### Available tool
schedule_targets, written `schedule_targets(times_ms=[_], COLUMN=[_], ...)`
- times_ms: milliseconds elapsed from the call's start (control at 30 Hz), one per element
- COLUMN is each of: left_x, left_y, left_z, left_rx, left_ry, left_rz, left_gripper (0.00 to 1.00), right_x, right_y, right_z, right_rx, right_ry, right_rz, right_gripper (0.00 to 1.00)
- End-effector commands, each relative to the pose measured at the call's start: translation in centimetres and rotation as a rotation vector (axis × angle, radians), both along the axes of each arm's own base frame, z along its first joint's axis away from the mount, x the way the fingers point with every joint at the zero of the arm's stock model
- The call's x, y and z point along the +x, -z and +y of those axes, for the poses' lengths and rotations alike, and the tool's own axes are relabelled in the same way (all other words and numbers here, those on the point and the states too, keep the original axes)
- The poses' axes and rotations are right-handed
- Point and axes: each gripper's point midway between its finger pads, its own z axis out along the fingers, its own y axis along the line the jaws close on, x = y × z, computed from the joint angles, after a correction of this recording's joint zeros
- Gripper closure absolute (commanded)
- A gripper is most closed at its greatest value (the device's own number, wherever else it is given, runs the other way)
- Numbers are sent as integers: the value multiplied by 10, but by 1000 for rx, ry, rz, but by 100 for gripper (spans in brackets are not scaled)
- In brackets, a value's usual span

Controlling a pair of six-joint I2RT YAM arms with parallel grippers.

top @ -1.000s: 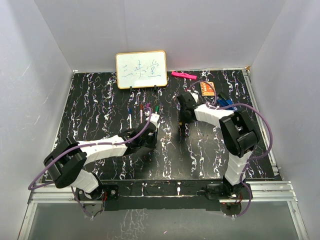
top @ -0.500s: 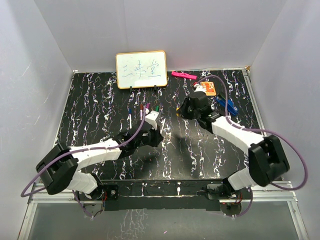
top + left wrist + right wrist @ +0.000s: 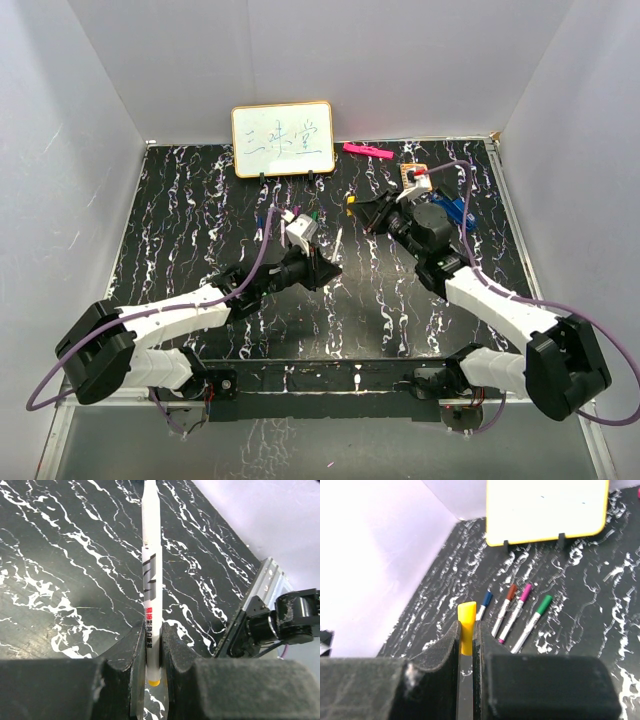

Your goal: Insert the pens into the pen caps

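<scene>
Left wrist view: the left tool (image 3: 152, 647) is clenched on a pen (image 3: 150, 565), a slim white barrel with grey and red print and a yellow butt end between the pads. Its long axis runs straight out past the fingertips, above the black marbled surface (image 3: 60, 555). The right tool (image 3: 467, 632) pinches a yellow pen cap (image 3: 466, 617), aimed toward four capped pens (image 3: 514, 614) lying side by side on that surface

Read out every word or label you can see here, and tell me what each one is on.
"三味堂": handwritten on the whiteboard, as best it reads at this size.
White pen: a grey logo and a line of red characters printed on the barrel, too small to read.
Orange card at the back right: print too blurred to read.
</scene>
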Motion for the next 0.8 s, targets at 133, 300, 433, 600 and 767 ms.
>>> schedule_targets(times_ms=[133,300,433,600,767], left_x=[-3,1,3,3,4], left_y=[-33,-41,-45,-53,-56], left_z=[-11,-12,-15,-20,-22], left_rx=[-116,-147,-158,-180,-191], left_ry=[39,20,19,41,47], left_rz=[-24,-32,-38,-52,-59], left_gripper=[100,100,100,100,100], right_x=[-26,-36,-42,-43,-42], right_y=[-67,-76,-80,-78,-75], right_z=[1,1,3,5,8], right_rx=[199,247,287,319,328], right_ry=[-71,-100,-124,-141,-148], right_rz=[-250,-292,-303,-294,-278], right_gripper=[100,100,100,100,100])
